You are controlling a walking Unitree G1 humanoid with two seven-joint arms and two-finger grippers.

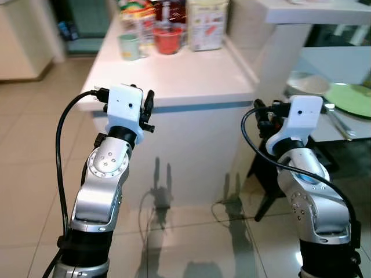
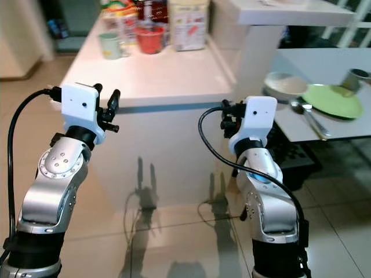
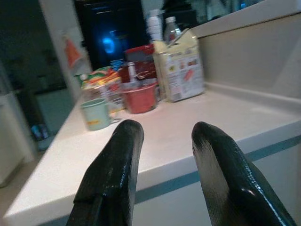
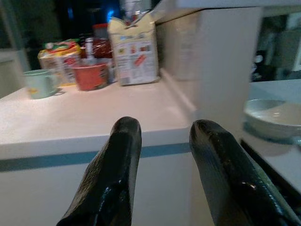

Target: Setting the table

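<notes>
1. At the far left of the white desk (image 1: 191,75) a pale green mug (image 1: 128,46) stands beside a red plastic bowl (image 1: 168,40), with a cream printed carton (image 1: 207,24) next along and some colourful packets and bottles crowded behind.

2. The left pincer (image 3: 162,141) hangs in the air just short of the desk's near edge, pointing at that cluster. Its two black fingers (image 3: 115,169) stand moderately apart with clear space between them, and they hold and touch nothing.

3. The right pincer (image 4: 160,136) sits at much the same height off the desk's right corner. It too is parted to a middling gap and empty.

4. Further right, a lower grey desk (image 2: 342,63) already carries a white bowl (image 2: 284,85), a flat green plate (image 2: 330,99), a metal spoon (image 2: 307,116) and a small metal cup (image 2: 355,78).

5. To my eye nothing has been picked up yet, so the task looks barely started.

6. The risk is the reach: the mug and bowl stand at the far end, packed close together, so an arm stretching in could knock a neighbour or tip the carton.

7. Turning toward the set desk, the right arm could clip the white pillar (image 2: 255,52) or sweep the spoon off.
</notes>
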